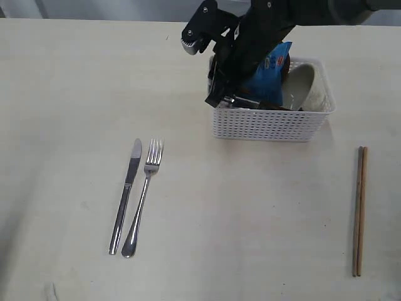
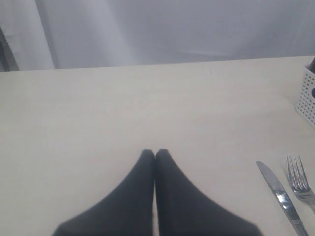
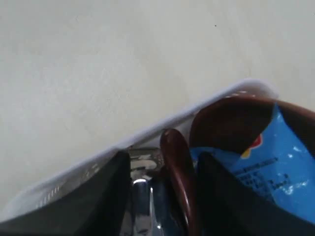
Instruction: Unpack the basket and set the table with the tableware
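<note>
Label hunters, slim pickings here. The only printed thing is the blue snack packet (image 1: 270,75) standing up in the basket (image 1: 269,125). It has dark small print on the blue and a scrap of red and yellow logo at one edge. Both are too blurry to read, even in the right wrist view.

The white lattice basket sits toward the upper right of the table (image 1: 250,219) in the exterior view. In it with the packet are a grey-green bowl (image 1: 302,86) tilted up at the right end and a round brown plate (image 3: 226,123) on edge against the packet. At the left end there's a red-brown spoon (image 3: 178,167) and something shiny and steel (image 3: 142,194) just beside it.

The right gripper (image 3: 164,164) is down in that left end. Its jaws are apart, with the spoon and the steel piece between them. I honestly can't tell whether they're pinching either one or just straddling them. The black arm blocks most of that corner in the exterior view.

Out on the table, the knife (image 1: 127,194) and fork (image 1: 144,200) lie side by side, left of the middle. The chopsticks (image 1: 359,210) lie together near the right edge, well apart from the basket.

The left gripper (image 2: 155,155) is over bare tabletop near the knife and fork, jaws pressed together with nothing in them.
</note>
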Motion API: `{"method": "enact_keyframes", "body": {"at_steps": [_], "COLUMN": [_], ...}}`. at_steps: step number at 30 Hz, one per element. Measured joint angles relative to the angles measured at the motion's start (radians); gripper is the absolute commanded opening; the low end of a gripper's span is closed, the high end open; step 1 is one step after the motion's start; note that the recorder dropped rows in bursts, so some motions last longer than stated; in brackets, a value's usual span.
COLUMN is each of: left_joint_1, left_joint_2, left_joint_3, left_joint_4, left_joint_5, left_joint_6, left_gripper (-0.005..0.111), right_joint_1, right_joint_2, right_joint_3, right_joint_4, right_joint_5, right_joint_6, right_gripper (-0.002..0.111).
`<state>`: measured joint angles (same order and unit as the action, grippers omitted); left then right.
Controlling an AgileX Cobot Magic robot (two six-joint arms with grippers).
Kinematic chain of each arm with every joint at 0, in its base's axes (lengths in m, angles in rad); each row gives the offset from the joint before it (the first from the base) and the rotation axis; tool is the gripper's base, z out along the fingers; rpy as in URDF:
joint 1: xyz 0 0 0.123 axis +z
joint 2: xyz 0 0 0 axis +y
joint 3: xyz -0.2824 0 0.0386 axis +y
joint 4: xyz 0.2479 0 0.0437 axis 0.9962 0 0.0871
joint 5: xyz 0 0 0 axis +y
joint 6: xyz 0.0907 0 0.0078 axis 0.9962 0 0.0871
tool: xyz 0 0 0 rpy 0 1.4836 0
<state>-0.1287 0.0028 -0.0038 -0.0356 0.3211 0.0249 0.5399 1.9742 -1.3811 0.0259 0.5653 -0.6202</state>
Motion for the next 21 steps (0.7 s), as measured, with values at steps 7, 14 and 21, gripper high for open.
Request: {"method": "enact_keyframes", "body": {"at_steps": [7, 14, 21], "left_joint_1": [0.000, 0.000, 0.000], "left_joint_2": [0.000, 0.000, 0.000], "left_joint_3": [0.000, 0.000, 0.000], "left_joint_4": [0.000, 0.002, 0.002], "left_joint_5": [0.000, 0.000, 0.000], "left_joint_6": [0.000, 0.000, 0.000], "left_gripper": [0.000, 0.000, 0.000], "right_joint_1": [0.000, 0.000, 0.001], "right_joint_2": [0.029, 0.031, 0.000], "right_joint_3": [0.000, 0.000, 0.000], "right_joint_4": [-0.007, -0.068, -0.153], "right_joint_5": [-0.019, -0.013, -0.011], "right_joint_6": [0.010, 0.010, 0.090], "right_gripper": [0.020, 0.000, 0.000]}}
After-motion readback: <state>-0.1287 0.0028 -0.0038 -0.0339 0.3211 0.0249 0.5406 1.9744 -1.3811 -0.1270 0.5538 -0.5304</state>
